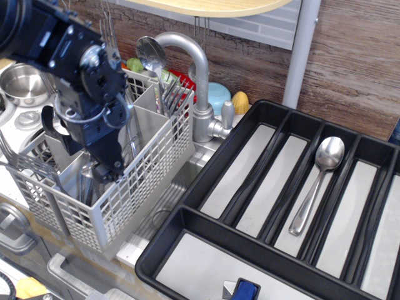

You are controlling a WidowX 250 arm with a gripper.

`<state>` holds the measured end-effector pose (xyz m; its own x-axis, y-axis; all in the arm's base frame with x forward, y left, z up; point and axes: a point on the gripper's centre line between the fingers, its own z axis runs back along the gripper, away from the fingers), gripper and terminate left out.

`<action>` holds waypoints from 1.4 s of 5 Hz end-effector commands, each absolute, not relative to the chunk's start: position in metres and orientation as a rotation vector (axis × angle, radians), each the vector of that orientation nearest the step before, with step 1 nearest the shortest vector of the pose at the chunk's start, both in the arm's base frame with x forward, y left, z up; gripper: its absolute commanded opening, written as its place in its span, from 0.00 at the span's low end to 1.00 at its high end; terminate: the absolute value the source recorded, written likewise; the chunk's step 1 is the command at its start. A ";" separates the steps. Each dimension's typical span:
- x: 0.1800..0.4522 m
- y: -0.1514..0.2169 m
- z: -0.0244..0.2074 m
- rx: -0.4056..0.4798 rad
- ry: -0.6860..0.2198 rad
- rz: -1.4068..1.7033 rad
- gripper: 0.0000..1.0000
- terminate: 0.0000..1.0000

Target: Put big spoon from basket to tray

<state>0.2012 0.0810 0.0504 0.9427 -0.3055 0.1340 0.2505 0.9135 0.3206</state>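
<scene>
At the near left, about eight o'clock, the gripper [107,164] is sunk into the basket [134,187]; whether its jaws pinch the big spoon there cannot be told. When they do, lift straight up, clear of the lattice wall, before swinging toward three o'clock and the tray [206,159], which already holds a spoon [317,181].

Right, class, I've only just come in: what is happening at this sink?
A robot arm has its claw down in the grey cutlery basket by the tap, among the cutlery. Whether it grips anything cannot be told. One spoon already lies in the black tray to the right.
</scene>
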 end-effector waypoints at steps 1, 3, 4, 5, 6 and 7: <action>0.204 0.089 0.040 0.336 -0.215 -0.358 1.00 0.00; 0.208 0.092 0.028 0.422 -0.233 -0.455 1.00 0.00; 0.211 0.096 0.026 0.485 -0.229 -0.493 1.00 0.00; 0.212 0.102 0.024 0.507 -0.226 -0.519 1.00 0.00; 0.218 0.107 0.023 0.497 -0.228 -0.523 0.00 0.00; 0.221 0.109 0.018 0.490 -0.241 -0.521 0.00 0.00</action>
